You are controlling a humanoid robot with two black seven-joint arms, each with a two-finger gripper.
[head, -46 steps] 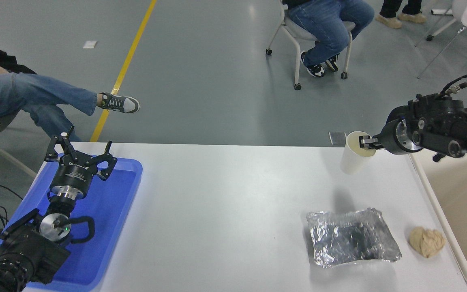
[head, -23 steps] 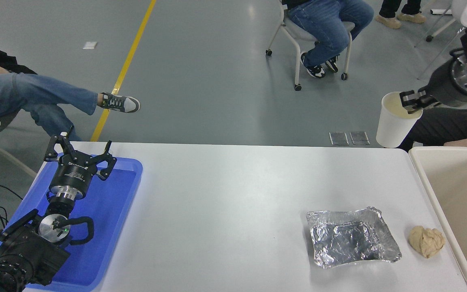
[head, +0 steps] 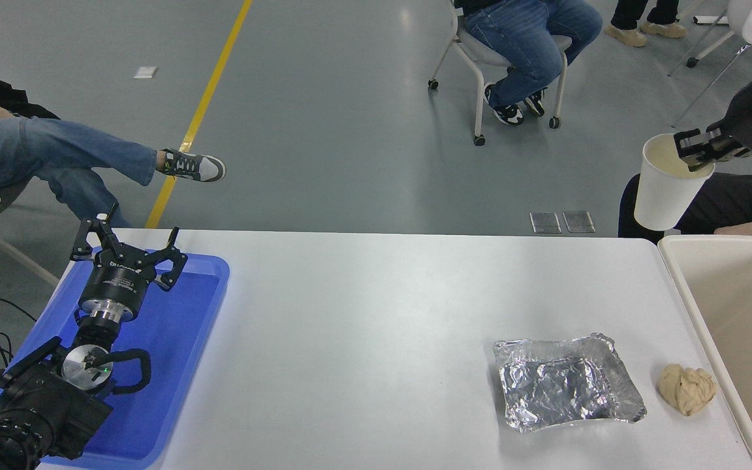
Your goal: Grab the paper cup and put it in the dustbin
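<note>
Over the white worktop we see our right gripper pinching the paper cup by its rim, upright, aloft beyond the far edge; the dustbin lies below, nearer us and rightward.

The paper cup is plain white outside and cream inside. The dustbin is a plain beige. The table is white, and the tray at its left end is bright blue. The foil tray is crinkled silver, the paper ball beside it tan. Both grippers, left and right, are black. The floor is grey with a yellow line.
</note>
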